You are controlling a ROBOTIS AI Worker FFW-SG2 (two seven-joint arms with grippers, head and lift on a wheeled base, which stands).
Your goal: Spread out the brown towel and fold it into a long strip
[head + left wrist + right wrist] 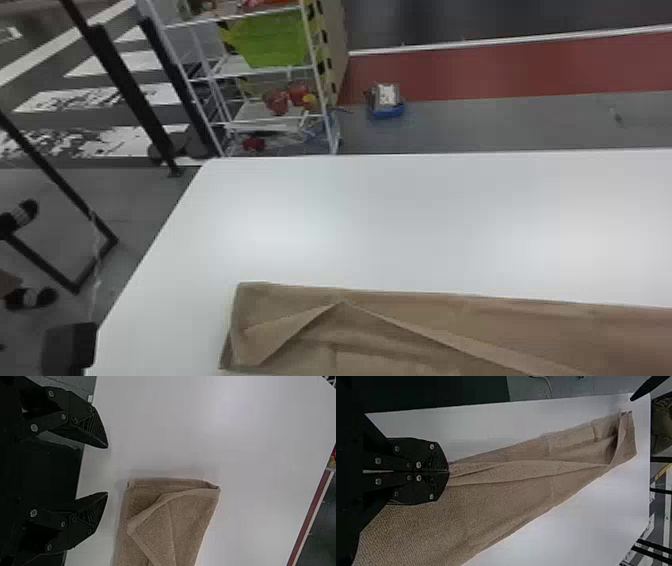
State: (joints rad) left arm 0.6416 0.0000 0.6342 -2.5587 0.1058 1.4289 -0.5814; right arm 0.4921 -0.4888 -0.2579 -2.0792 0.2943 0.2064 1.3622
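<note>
Brown towel (450,330) is laid along the near part of the white table (390,215), its left end crossed by a slanting flap; if that is pressed flat as it lies, a crooked strip may be left. Beyond the far edge, a white rack (252,109) and a red floor band (500,72) are seen.

In the left wrist view, the left gripper (106,470) is spread, empty, near the towel's left end; the turned corner could be bunched by a careless pinch.

In the right wrist view, cloth is clenched by the right gripper (448,471); by an uneven pull, the layers could be skewed across the smooth tabletop.
</note>
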